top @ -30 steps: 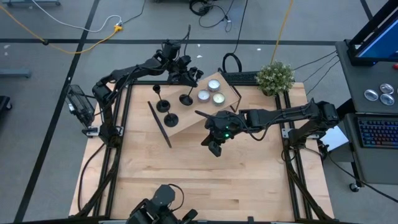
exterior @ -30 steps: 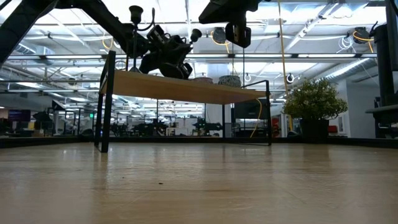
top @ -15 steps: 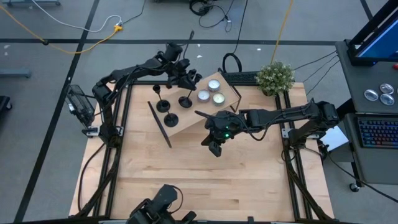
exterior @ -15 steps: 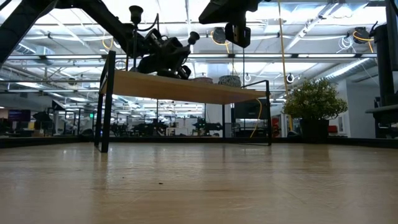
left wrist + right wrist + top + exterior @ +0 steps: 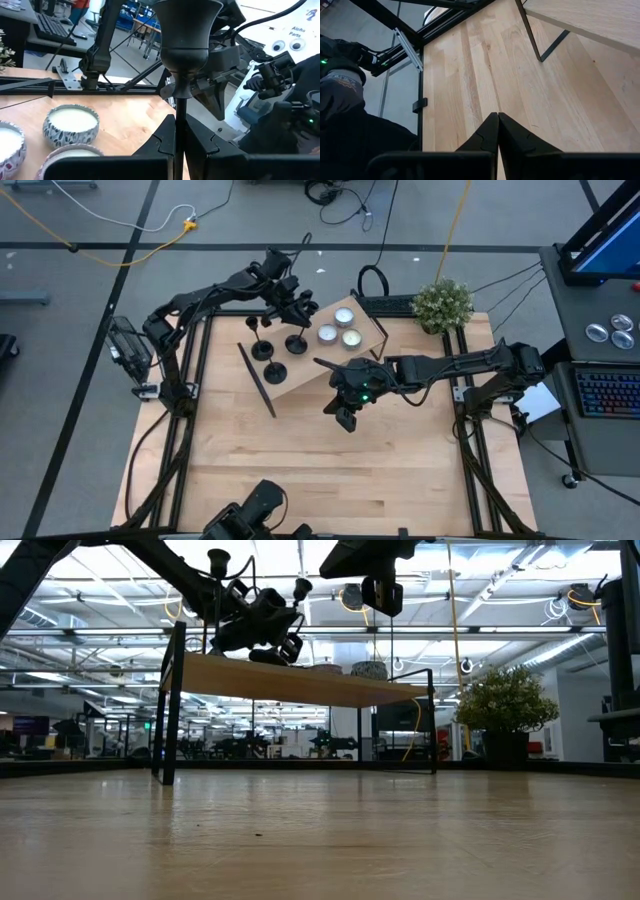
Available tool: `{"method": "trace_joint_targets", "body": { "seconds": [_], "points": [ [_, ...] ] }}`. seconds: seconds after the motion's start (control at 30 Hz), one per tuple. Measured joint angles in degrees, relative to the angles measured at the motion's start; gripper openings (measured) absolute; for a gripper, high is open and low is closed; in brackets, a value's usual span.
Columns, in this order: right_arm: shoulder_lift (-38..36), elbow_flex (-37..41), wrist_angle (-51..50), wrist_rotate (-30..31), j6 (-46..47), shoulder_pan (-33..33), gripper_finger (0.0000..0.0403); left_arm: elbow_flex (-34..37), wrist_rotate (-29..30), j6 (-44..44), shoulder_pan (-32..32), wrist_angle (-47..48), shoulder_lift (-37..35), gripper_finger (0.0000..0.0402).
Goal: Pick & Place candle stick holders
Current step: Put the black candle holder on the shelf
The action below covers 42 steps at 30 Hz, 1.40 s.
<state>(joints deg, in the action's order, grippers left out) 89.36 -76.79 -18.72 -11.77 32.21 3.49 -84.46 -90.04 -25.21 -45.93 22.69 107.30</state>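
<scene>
Three black candle stick holders stand on a raised wooden shelf (image 5: 322, 367). Two rest free on their disc bases: one (image 5: 262, 350) and one (image 5: 274, 372). My left gripper (image 5: 288, 307) is over the shelf's far side, shut on the third holder (image 5: 297, 340). That holder's cup (image 5: 187, 25) stands above the fingers in the left wrist view, and it also shows in the low view (image 5: 301, 585). My right gripper (image 5: 345, 418) is shut and empty, high over the table before the shelf. My left gripper pinches the holder's thin stem (image 5: 180, 107) between its two fingers, below the cup. The fingers lie across the stem and the holder stands about upright. Its disc base (image 5: 297, 340) is over the shelf; whether it touches the shelf I cannot tell.
Three tealight candles (image 5: 344, 316), (image 5: 327, 333), (image 5: 351, 338) sit on the shelf's far right part, near the held holder. A potted plant (image 5: 443, 303) stands at the table's far right corner. The shelf has thin black legs (image 5: 172, 700). Bare table (image 5: 330, 470) lies toward the near edge.
My left gripper has gone a little toward the table's left and slightly toward the near edge, still shut on the holder's stem. The holder's cup has gone with it and stands a bit higher in the low view. My right arm has kept still.
</scene>
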Motion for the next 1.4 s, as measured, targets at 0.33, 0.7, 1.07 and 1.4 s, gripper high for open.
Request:
{"method": "trace_joint_targets", "body": {
  "seconds": [0.33,0.7,1.07,1.4],
  "points": [
    [0.0,0.0,0.0,0.0,0.1,0.0,0.0,0.0,0.1,-4.4,0.8,2.9,0.0,0.0014],
    [0.0,0.0,0.0,0.0,0.6,0.0,0.0,0.0,0.1,-10.8,1.2,7.6,0.1,0.0014],
    [0.0,0.0,0.0,0.2,0.8,0.0,0.0,0.0,0.1,-12.5,1.7,7.6,0.1,0.0014],
    [0.0,0.0,0.0,1.3,1.2,0.0,0.0,0.0,0.1,-12.2,1.7,8.1,0.1,0.0015]
  ]
}}
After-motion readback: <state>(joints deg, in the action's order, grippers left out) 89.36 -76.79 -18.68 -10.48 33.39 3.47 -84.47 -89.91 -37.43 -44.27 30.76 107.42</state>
